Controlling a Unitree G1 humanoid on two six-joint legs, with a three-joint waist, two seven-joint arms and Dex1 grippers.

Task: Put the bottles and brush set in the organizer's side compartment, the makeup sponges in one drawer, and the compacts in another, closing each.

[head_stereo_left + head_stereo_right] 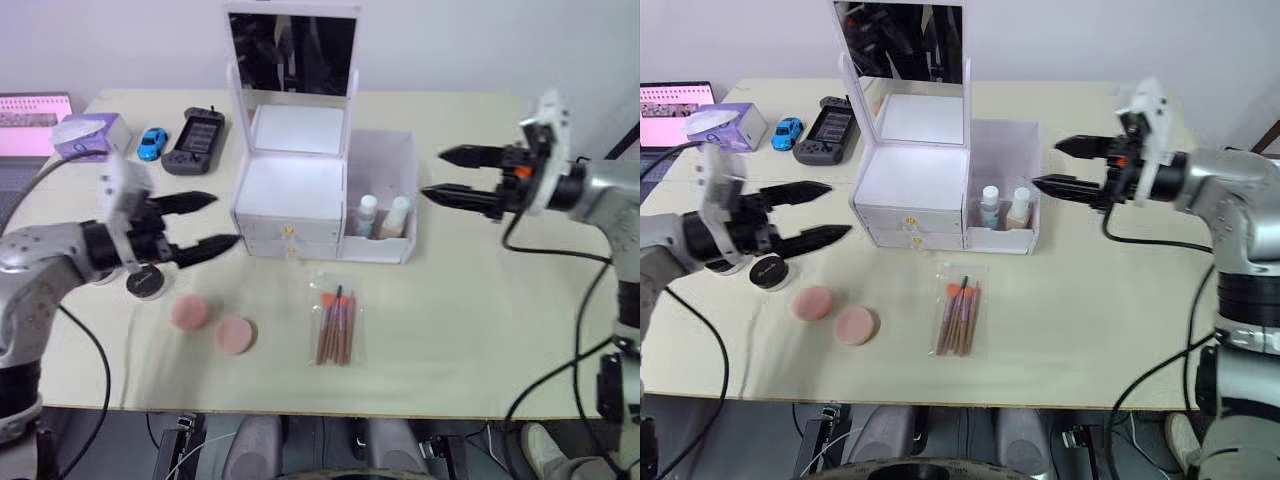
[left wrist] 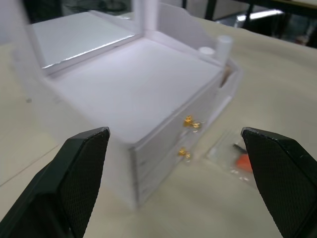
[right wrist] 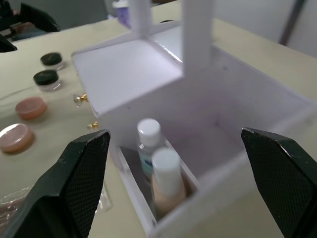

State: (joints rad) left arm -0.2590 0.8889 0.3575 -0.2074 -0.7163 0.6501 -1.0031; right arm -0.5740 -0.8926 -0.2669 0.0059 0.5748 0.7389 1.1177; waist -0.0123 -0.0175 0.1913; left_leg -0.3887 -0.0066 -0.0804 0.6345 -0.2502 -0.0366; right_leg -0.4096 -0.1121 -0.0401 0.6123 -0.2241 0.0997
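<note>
Left eye view: both grippers wide, empty; brush set (image 1: 335, 327) flat near tabletop's front edge, pouch may slip from fingers

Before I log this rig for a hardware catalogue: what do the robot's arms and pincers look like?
Both arms are silver-grey with black cables trailing from them. Left pincer and right pincer each have two long, tapered black fingers on a white wrist block; the right wrist carries a small orange mark.
</note>
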